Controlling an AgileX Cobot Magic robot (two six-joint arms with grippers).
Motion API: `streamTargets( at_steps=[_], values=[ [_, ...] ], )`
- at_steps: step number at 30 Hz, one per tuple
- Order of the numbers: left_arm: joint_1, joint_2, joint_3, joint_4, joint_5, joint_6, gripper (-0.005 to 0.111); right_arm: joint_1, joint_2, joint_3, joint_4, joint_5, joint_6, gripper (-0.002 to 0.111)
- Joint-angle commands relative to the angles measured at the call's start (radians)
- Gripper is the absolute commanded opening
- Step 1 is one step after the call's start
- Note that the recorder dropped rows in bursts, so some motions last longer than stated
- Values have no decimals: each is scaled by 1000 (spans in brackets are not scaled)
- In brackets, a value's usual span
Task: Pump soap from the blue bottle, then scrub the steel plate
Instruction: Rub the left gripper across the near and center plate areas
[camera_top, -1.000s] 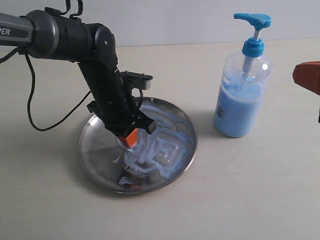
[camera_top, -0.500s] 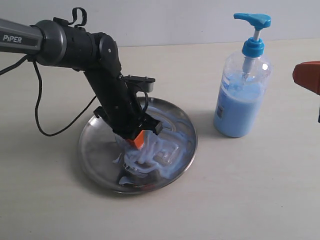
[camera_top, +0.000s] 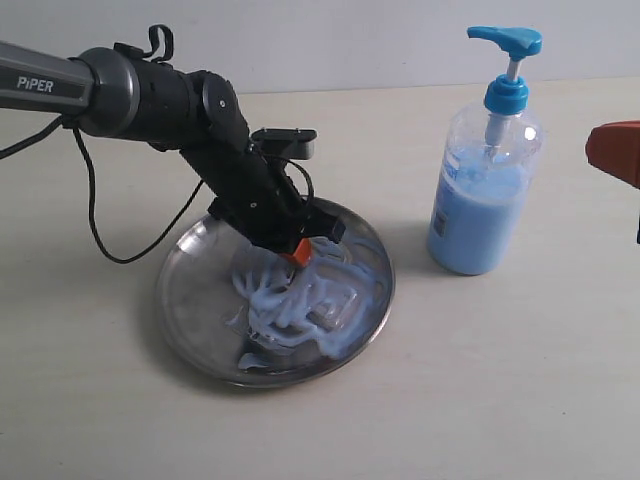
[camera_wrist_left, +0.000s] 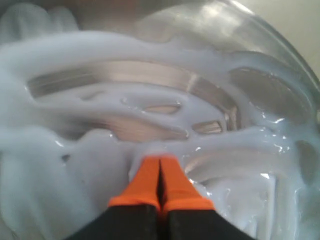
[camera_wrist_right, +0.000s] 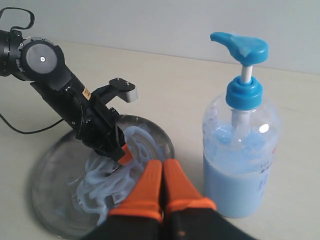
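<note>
Left hand (camera_wrist_left: 161, 162), closed and empty, tips in soap (camera_wrist_left: 75, 165) on the steel plate (camera_top: 185, 300). Best scrubbed with light contact, sweeping to bare metal beside the hand; right hand (camera_wrist_right: 162, 167) closed, empty.

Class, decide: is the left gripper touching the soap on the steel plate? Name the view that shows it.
Touching. In the left wrist view the left gripper, shut, has its orange tips buried in the soap on the steel plate.
</note>
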Motion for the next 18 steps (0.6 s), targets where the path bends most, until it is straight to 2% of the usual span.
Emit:
streamTargets(
  at_steps=[1,18],
  values=[
    [0,16,6,68,50,-8,0,1,-3,-1,2,-14,-8,0],
    [0,-69,6,152,170,-13,0,1,-3,-1,0,-3,-8,0]
  ],
)
